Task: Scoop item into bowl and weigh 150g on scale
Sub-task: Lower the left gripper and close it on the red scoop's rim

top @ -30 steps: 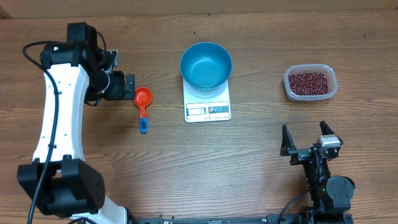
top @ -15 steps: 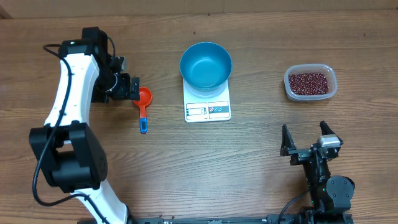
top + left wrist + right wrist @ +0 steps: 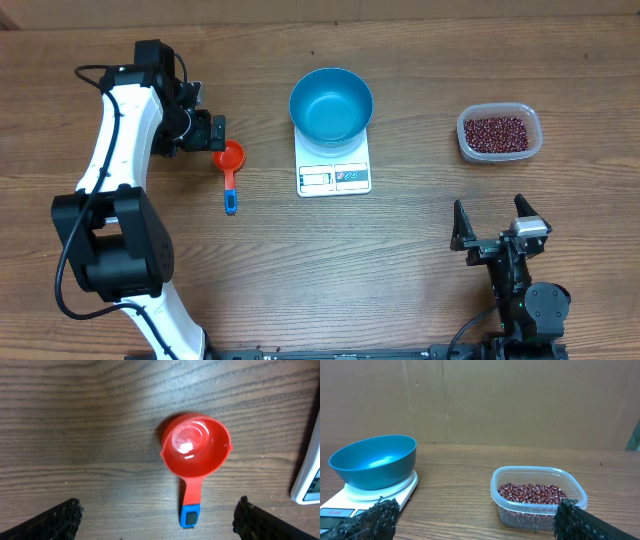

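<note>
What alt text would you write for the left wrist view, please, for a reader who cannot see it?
An empty red-orange measuring scoop lies bowl-up on a wooden table, its blue-tipped handle pointing down the frame. The left gripper is open, its dark fingertips in the lower corners; a white scale shows its edge at right.

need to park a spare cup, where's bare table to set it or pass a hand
Biggest bare patch: the front middle, between the scale behind, the scoop on the left and the right gripper on the right. The strip between bowl and tub is also free. Crowded: by the scoop, where the open left gripper hangs close.
</note>
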